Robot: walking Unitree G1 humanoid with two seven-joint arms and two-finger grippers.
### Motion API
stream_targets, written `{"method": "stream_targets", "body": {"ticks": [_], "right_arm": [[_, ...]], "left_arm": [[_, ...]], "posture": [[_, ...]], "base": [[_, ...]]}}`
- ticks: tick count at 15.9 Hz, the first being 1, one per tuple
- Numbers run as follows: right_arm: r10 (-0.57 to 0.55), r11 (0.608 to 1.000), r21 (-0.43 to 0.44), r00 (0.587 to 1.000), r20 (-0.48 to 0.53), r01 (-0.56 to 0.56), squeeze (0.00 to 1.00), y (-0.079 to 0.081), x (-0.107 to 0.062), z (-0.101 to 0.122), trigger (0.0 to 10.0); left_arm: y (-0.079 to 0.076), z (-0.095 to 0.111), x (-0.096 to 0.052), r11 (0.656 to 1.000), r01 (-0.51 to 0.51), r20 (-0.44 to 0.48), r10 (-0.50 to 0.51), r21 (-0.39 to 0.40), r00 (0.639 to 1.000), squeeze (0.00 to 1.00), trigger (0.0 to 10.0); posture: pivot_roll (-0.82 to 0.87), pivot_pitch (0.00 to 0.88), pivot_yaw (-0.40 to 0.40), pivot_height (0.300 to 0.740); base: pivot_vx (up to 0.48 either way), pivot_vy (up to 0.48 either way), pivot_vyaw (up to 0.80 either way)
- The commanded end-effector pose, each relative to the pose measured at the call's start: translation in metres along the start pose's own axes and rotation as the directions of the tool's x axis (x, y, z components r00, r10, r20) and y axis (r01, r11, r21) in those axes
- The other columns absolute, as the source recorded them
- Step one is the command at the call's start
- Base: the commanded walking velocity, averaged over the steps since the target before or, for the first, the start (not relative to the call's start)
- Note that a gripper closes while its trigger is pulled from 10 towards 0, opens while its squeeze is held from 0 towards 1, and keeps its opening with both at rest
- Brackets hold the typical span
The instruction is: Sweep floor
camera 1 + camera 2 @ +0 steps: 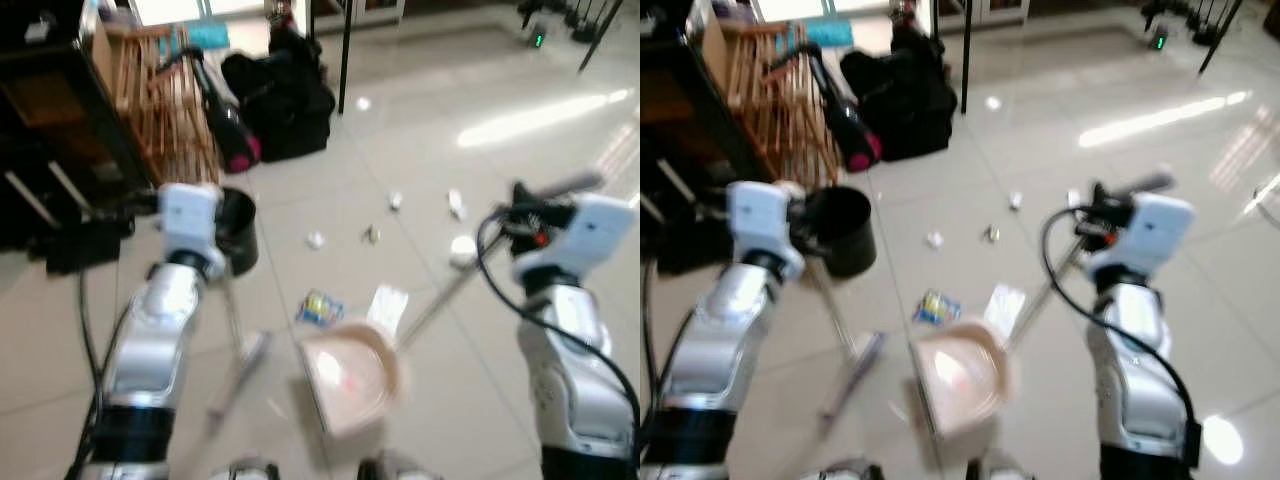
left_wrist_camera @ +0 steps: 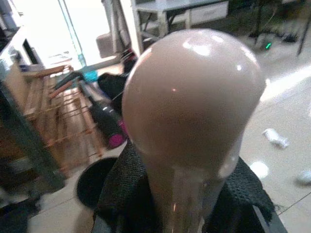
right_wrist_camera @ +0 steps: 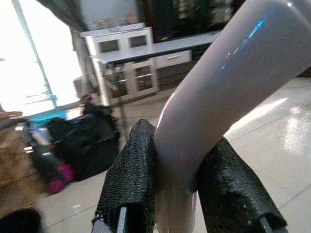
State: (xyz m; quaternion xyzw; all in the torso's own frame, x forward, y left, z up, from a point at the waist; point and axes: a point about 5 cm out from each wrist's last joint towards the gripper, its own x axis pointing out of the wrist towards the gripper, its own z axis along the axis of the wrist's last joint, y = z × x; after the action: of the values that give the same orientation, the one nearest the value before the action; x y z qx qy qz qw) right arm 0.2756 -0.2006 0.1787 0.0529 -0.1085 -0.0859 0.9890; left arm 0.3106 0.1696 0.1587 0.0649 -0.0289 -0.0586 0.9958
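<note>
Nearest to me was the pink dustpan (image 1: 350, 378), mouth just above the tiled floor (image 1: 420, 130) between my two arms, its long handle (image 1: 440, 298) slanting up to the right gripper (image 3: 177, 189), whose fingers were pinched round the pale shaft. I judged it was held low and angled that way so litter could be pushed straight into it. The left gripper (image 2: 187, 208) was clamped on the rounded top of the broom (image 1: 238, 372), the stick running down to the floor just left of the dustpan, ready to draw debris across. A blue wrapper (image 1: 320, 307) and a white packet (image 1: 388, 303) lay just beyond the pan's far rim; smaller paper scraps (image 1: 316, 240) were scattered farther out. The black bin (image 1: 238, 228) stood close beside the left arm, with a wooden rack (image 1: 165, 105) and a black bag (image 1: 285, 100) behind; I thought they would crowd a wide broom stroke on that side
</note>
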Motion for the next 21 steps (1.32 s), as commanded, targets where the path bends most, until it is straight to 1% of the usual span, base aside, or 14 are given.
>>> {"method": "stream_targets", "body": {"ticks": [1, 3, 4, 8, 16, 21], "right_arm": [[0.016, 1.000, 0.009, 0.998, 0.055, -0.016, 0.00, 0.006, 0.001, 0.011, 10.0], [0.011, 1.000, 0.008, 0.998, 0.064, -0.011, 0.00, 0.007, 0.001, 0.012, 10.0], [-0.007, 1.000, 0.003, 0.996, 0.090, 0.007, 0.00, 0.005, 0.002, 0.015, 10.0], [-0.046, 0.999, -0.002, 0.991, 0.129, 0.046, 0.00, 0.000, 0.004, 0.019, 10.0], [-0.045, 0.999, 0.000, 0.984, 0.173, 0.046, 0.00, 0.005, 0.009, 0.022, 10.0], [-0.050, 0.999, -0.010, 0.982, 0.181, 0.053, 0.00, 0.006, 0.013, 0.019, 10.0]], "left_arm": [[0.008, 0.012, 0.001, 0.999, -0.023, 0.057, 0.022, 0.028, 0.998, 0.00, 10.0], [0.009, 0.012, 0.001, 0.999, -0.025, 0.058, 0.024, 0.028, 0.998, 0.00, 10.0], [0.010, 0.012, 0.002, 0.999, -0.027, 0.059, 0.025, 0.029, 0.998, 0.00, 10.0], [0.009, 0.013, 0.004, 0.999, -0.024, 0.066, 0.022, 0.031, 0.998, 0.00, 10.0], [0.010, 0.012, 0.005, 0.999, -0.034, 0.081, 0.031, 0.032, 0.996, 0.00, 10.0], [0.008, 0.010, 0.006, 0.999, -0.040, 0.081, 0.037, 0.031, 0.996, 0.00, 10.0]], "posture": [[-0.06, 0.156, -0.010, 0.740], [-0.05, 0.152, -0.009, 0.740], [-0.05, 0.148, -0.007, 0.740], [-0.05, 0.133, -0.003, 0.740], [-0.05, 0.106, 0.000, 0.740], [-0.05, 0.110, 0.002, 0.740]], "base": [[0.352, 0.000, 0.00], [0.352, 0.000, 0.00], [0.352, 0.000, 0.00], [0.352, 0.000, 0.00], [0.353, 0.000, 0.00], [0.355, 0.000, 0.00]]}}
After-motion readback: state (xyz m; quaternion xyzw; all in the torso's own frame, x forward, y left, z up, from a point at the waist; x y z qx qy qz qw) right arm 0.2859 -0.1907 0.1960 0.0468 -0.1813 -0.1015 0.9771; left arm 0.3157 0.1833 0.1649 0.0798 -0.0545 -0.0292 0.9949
